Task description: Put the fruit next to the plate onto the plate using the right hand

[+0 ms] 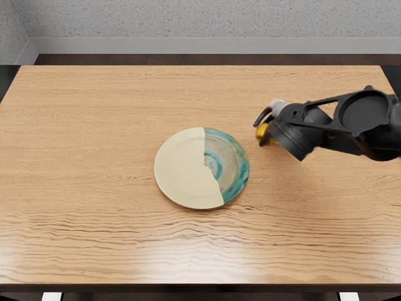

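A round plate point(188, 169), cream on its left part and teal-glazed on its right, lies flat near the middle of the wooden table. My right arm comes in from the right edge. Its hand point(270, 125) sits just right of the plate's upper right rim. A small yellow fruit point(262, 134) shows under the curled fingers, mostly hidden by the hand. The fingers appear closed around it. Whether the fruit still touches the table cannot be told. The left arm is out of view.
The wooden table point(94, 125) spreads wide on all sides of the plate. A grey wall and dark floor strip run behind its far edge. The dark forearm point(363, 125) covers part of the table's right side.
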Robot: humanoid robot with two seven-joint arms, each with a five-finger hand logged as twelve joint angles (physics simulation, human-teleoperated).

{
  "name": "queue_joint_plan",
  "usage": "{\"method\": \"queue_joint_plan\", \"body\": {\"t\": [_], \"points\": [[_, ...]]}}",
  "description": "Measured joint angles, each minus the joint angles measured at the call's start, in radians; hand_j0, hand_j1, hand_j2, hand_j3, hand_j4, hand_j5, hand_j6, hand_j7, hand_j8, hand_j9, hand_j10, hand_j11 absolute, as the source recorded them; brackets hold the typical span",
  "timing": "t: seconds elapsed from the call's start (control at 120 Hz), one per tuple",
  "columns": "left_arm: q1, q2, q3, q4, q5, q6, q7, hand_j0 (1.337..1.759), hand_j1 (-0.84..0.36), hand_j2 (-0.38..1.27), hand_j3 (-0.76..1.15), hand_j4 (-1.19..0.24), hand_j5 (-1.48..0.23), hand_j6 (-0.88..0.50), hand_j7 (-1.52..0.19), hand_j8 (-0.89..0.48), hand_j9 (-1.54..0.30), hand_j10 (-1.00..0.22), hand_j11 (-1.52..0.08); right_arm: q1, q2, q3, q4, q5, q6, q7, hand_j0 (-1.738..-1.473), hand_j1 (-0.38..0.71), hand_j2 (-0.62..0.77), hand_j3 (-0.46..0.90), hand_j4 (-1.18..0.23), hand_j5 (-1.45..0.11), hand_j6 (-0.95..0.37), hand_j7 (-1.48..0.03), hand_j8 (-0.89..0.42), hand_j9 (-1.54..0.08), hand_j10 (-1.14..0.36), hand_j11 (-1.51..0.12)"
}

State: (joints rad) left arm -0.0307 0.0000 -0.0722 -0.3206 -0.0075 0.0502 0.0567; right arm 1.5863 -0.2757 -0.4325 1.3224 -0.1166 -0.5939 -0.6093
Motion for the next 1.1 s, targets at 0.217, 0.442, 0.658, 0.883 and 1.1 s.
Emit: {"method": "queue_joint_plan", "body": {"t": [0.217, 0.442, 0.658, 0.883, 1.1], "points": [[0.000, 0.000, 0.000, 0.000, 0.000, 0.000, 0.000, 1.658, 0.35, 0.00, 0.00, 0.00, 0.00, 0.00, 0.00, 0.00, 0.00, 0.00, 0.00, 0.016, 0.086, 0.102, -0.002, 0.000, 0.020, 0.000, -1.658, 0.39, 0.28, 0.00, -0.78, -1.32, -0.29, -1.13, -0.19, -1.28, -0.41, -1.25], [0.000, 0.000, 0.000, 0.000, 0.000, 0.000, 0.000, 1.658, 0.35, 0.00, 0.00, 0.00, 0.00, 0.00, 0.00, 0.00, 0.00, 0.00, 0.00, 0.021, 0.119, 0.158, 0.007, 0.011, 0.095, 0.000, -1.658, 0.42, 0.34, 0.00, -0.77, -1.35, -0.28, -1.13, -0.15, -1.31, -0.38, -1.27], [0.000, 0.000, 0.000, 0.000, 0.000, 0.000, 0.000, 1.658, 0.35, 0.00, 0.00, 0.00, 0.00, 0.00, 0.00, 0.00, 0.00, 0.00, 0.00, 0.018, 0.123, 0.161, 0.010, 0.008, 0.113, -0.001, -1.657, 0.44, 0.41, 0.00, -0.78, -1.33, -0.29, -1.13, -0.16, -1.28, -0.39, -1.26], [0.000, 0.000, 0.000, 0.000, 0.000, 0.000, 0.000, 1.658, 0.35, 0.00, 0.00, 0.00, 0.00, 0.00, 0.00, 0.00, 0.00, 0.00, 0.00, 0.010, 0.124, 0.145, 0.009, 0.003, 0.103, -0.001, -1.657, 0.13, 0.22, 0.00, -0.45, -0.75, -0.18, -0.65, -0.13, -0.72, -0.25, -0.72], [0.000, 0.000, 0.000, 0.001, 0.000, 0.000, 0.000, 1.658, 0.35, 0.00, 0.00, 0.00, 0.00, 0.00, 0.00, 0.00, 0.00, 0.00, 0.00, -0.054, -0.080, 0.338, 0.190, 0.000, 0.345, -0.002, -1.658, -0.17, 0.07, 0.00, -0.17, -0.28, -0.08, -0.24, -0.06, -0.27, -0.10, -0.26]]}}
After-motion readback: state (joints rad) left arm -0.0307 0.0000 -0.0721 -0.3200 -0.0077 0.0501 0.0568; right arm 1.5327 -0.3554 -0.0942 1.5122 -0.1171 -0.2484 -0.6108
